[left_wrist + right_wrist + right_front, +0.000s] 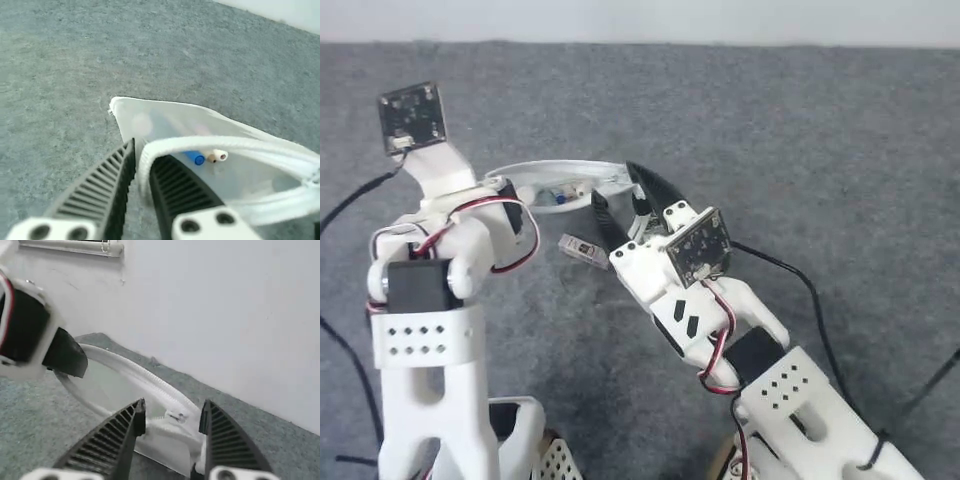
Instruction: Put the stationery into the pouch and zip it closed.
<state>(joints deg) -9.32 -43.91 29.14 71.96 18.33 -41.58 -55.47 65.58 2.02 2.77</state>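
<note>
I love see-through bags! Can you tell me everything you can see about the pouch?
The pouch is soft, milky see-through plastic with a white zipper round its mouth, which gapes open in an oval. The left gripper pinches the rim at one end. The open right gripper straddles the zipper pull at the other. A blue pen and a white-tipped one lie inside.

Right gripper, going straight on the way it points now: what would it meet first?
Probably the zipper pull at the end of the pouch: it sits just ahead of the right gripper, in line with the gap between its open jaws. Depth is unclear.
</note>
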